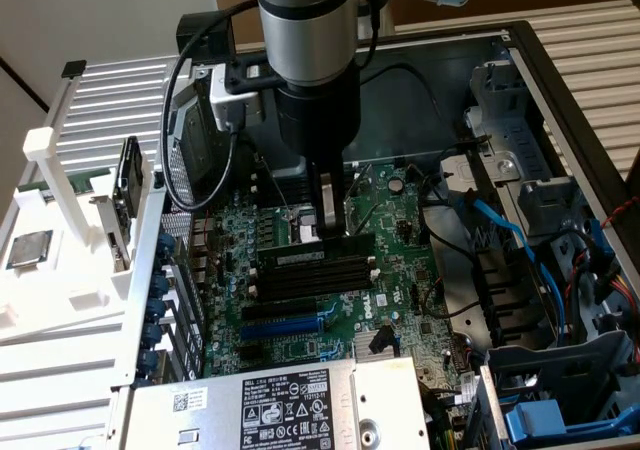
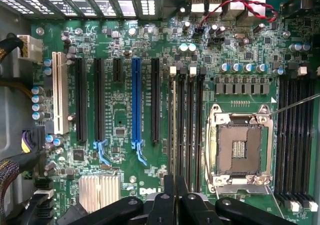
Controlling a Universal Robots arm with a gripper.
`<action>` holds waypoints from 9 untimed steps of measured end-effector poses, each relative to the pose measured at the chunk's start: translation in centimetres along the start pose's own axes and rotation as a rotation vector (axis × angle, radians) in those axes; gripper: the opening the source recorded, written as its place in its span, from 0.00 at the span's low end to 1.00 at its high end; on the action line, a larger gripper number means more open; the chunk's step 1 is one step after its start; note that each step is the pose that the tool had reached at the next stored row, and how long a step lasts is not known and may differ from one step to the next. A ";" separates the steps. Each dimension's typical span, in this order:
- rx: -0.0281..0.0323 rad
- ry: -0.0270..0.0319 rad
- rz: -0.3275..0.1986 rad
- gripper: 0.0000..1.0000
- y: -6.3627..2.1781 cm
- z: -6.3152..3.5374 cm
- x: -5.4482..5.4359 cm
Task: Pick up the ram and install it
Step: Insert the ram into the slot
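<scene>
we see the claw (image 1: 333, 232) clamped on the ram (image 1: 315, 252), at twelve o'clock from the blue slot (image 1: 285, 327), exterior view.

Here's the counter (image 1: 120, 85), a white ribbed surface running off toward both sides of the exterior view. Sitting squarely on it is the open computer case (image 1: 545, 80), lying on its side with its inside facing up, and it takes up most of the surface. Just beside the case, on the exterior view's left, there's a white holder (image 1: 70, 295) resting on the same ribs, its white upright posts (image 1: 62, 175) rising from it. A square silver-topped processor chip (image 1: 30, 250) lies flat in that holder. A dark flat part (image 1: 130, 182) stands on edge between holder and case.
</scene>
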State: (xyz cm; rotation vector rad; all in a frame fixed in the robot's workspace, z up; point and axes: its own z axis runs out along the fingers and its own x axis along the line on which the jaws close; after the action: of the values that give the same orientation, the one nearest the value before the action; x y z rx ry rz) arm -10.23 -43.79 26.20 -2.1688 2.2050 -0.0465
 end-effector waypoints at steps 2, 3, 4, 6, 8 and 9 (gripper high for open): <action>0.0003 -0.0014 0.000 0.12 0.04 0.12 0.0; 0.0004 -0.0021 0.000 0.12 0.06 0.19 0.1; 0.0003 -0.0029 0.000 0.12 0.08 0.24 0.1; 0.0007 -0.0055 -0.001 0.12 0.13 0.36 0.2; 0.0007 -0.0091 -0.004 0.12 0.22 0.41 0.2; 0.0008 -0.0110 -0.006 0.12 0.24 0.45 0.2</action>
State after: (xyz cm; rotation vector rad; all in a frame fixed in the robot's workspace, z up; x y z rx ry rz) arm -10.45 -43.94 25.73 -2.1701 2.1922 -0.0356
